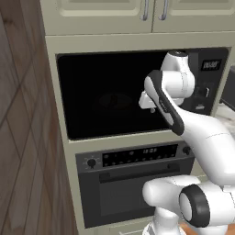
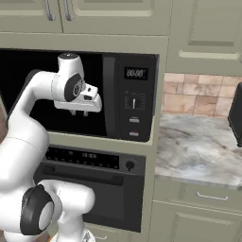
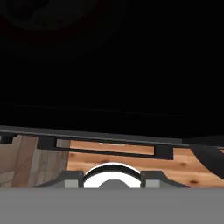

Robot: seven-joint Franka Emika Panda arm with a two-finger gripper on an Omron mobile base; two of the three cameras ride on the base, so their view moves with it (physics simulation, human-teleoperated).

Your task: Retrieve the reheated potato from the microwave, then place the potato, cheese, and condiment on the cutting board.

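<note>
The microwave (image 1: 105, 96) is built into the cabinet wall, and its wide dark glass door (image 2: 47, 90) stands shut, with the control panel (image 2: 134, 99) to the right. A faint round shape shows through the glass, but the potato itself is hidden behind the dark door. My gripper (image 2: 79, 113) hangs just in front of the door's right half, pointing down, and I also see it from the other side as the gripper (image 1: 149, 108). In the hand view the gripper (image 3: 111, 180) has its tips apart with nothing between them. The cheese, condiment and cutting board are out of view.
A black oven (image 1: 133, 183) with knobs sits under the microwave, and its handle (image 3: 105, 151) lies below the hand. Cabinets (image 1: 137, 13) hang above. A marble counter (image 2: 198, 151) runs to the right, with a dark appliance (image 2: 236, 113) at its edge. A wood panel (image 1: 23, 137) stands at the left.
</note>
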